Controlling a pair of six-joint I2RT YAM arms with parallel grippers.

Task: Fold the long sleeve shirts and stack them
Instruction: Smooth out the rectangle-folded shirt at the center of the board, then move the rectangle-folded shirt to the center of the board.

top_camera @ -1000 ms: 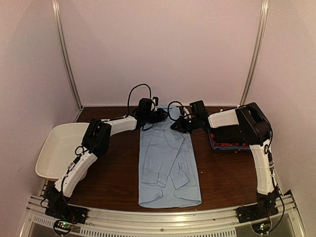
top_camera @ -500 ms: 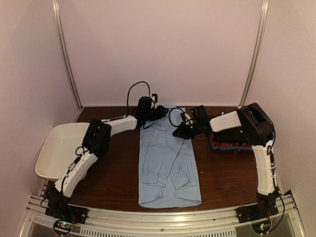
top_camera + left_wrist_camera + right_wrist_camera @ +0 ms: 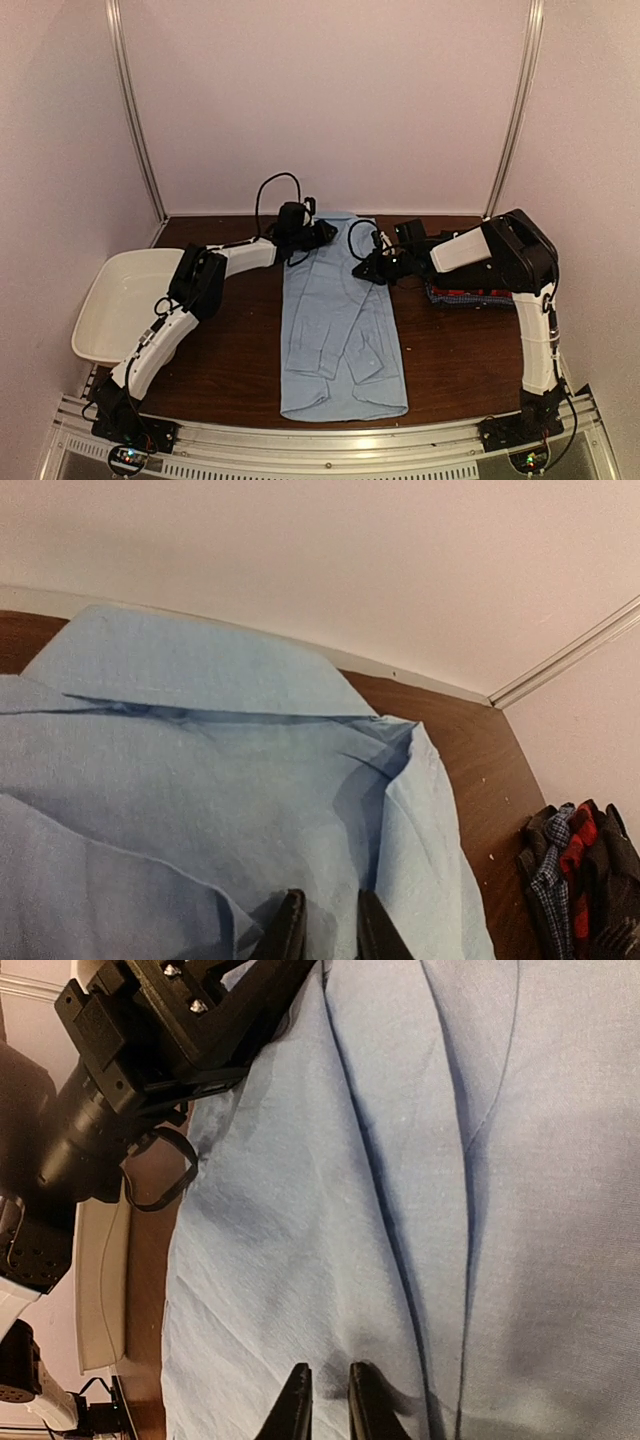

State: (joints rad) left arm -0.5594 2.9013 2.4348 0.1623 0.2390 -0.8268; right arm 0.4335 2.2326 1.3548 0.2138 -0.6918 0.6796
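Shirt-folding scene on a dark wooden table (image 3: 230, 350), seen from above and behind two white and black robot arms. A light blue shirt (image 3: 340, 330) lies flat down the middle of the table. Its collar is at the far end by the back wall, its hem is near the arms' bases, and a sleeve is folded in across its body.

Both arms reach to the collar end. The left gripper (image 3: 326, 935) is near the middle of the shirt's far end, just below the collar. Its two dark fingers are drawn close together just over the blue cloth. The right gripper (image 3: 328, 1408) is at the shirt's far right edge, and its fingers are likewise nearly together, just over the fabric.

A stack of folded shirts (image 3: 470, 293) in black, red and blue check sits at the right side of the table, partly under the right arm. A white tub (image 3: 115, 300) rests at the left edge, apart from the shirt.
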